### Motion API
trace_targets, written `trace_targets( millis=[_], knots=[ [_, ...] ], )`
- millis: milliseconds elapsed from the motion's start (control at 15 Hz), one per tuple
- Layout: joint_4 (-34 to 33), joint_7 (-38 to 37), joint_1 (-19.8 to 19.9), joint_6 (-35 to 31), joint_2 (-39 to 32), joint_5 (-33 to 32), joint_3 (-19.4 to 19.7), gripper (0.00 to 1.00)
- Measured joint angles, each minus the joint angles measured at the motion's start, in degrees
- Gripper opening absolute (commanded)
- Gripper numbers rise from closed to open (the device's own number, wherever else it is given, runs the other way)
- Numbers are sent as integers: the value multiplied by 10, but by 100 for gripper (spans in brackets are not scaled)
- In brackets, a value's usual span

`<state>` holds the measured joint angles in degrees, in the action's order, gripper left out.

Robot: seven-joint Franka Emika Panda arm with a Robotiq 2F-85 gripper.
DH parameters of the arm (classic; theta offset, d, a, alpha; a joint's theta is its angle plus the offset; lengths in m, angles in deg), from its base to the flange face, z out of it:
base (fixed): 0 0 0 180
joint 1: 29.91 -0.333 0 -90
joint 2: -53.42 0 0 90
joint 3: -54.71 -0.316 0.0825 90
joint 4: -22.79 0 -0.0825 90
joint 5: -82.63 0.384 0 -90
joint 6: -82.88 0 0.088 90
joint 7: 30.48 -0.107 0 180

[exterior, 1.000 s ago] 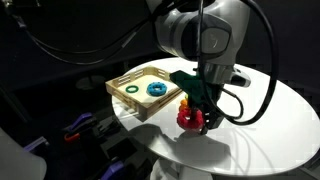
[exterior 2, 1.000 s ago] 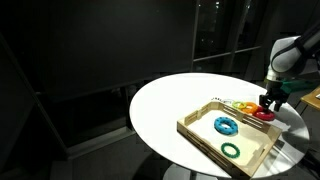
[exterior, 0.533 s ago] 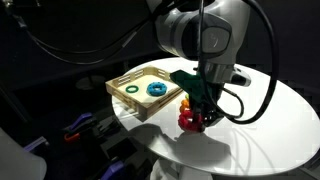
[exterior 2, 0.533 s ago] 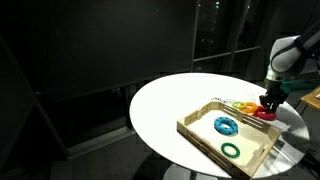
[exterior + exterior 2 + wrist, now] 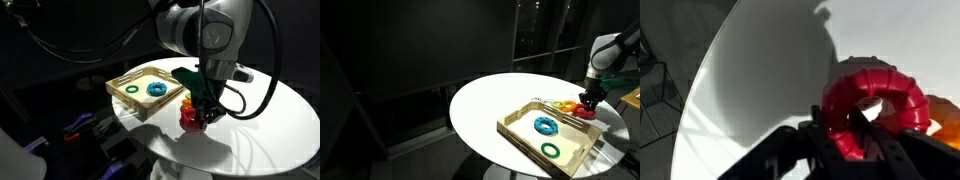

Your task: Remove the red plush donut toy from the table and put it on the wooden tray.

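Observation:
The red plush donut toy (image 5: 190, 117) (image 5: 872, 100) is held in my gripper (image 5: 201, 116) over the white round table (image 5: 250, 135) beside the wooden tray (image 5: 124, 96). In the wrist view my dark fingers (image 5: 840, 128) are shut on the ring's near rim, one finger through its hole. In an exterior view the gripper (image 5: 586, 104) and the red ring (image 5: 586, 113) sit at the far side of the tray (image 5: 520, 133). An orange ring (image 5: 938, 112) lies right behind the red one.
A blue ring (image 5: 156, 89) (image 5: 546, 125) and a green ring (image 5: 132, 89) (image 5: 551, 150) lie in the tray. The table edge runs close below the gripper (image 5: 165, 135). The surroundings are dark.
The gripper with the red ring has risen slightly and shifted a little; the ring looks lifted off the tabletop. Tray and other rings are unmoved.

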<state>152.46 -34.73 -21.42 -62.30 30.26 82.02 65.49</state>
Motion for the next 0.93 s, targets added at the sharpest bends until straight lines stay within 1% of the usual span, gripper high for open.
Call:
trace_targets(
  millis=[200,533,933],
  knots=[
    [0,-13,-3,24,19,-1,2,11],
    [1,-24,-15,83,62,-11,3,11],
    [6,-24,-18,120,102,-11,-8,11]
  ],
)
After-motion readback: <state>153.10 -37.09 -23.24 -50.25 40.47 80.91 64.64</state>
